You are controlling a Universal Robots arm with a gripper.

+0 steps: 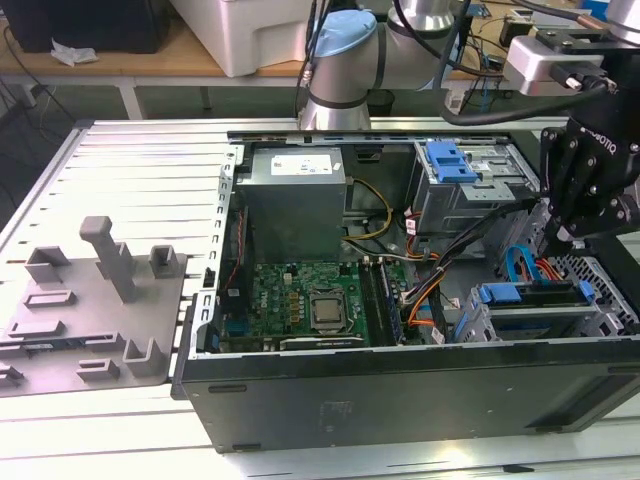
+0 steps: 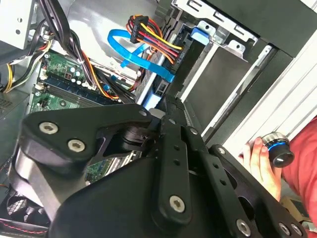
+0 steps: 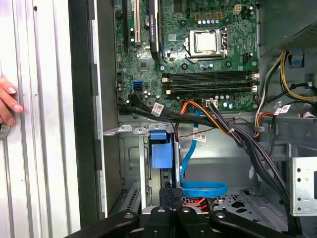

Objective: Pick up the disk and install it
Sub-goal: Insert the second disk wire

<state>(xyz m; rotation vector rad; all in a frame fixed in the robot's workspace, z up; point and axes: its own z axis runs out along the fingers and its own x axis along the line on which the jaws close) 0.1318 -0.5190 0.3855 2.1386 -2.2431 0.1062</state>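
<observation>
The disk (image 1: 525,293) lies flat in the grey drive cage (image 1: 590,322) at the front corner of the open computer case, on the exterior view's right; its blue caddy rail shows along the edge. In the first wrist view the disk's blue end (image 3: 161,148) sits between the cage walls. My black gripper (image 1: 558,240) hangs just above that cage. In both wrist views its fingers are pressed together, with nothing seen between them (image 3: 170,192) (image 2: 171,106), and the tips point at the blue end (image 2: 153,94).
A blue data cable (image 3: 203,188) and bundled power wires (image 2: 148,37) run close by the gripper. A blue latch bracket (image 1: 448,160) tops the rear cage. The grey fixture with posts (image 1: 95,300) lies left of the case. A person's hand (image 2: 257,158) rests beside the case.
</observation>
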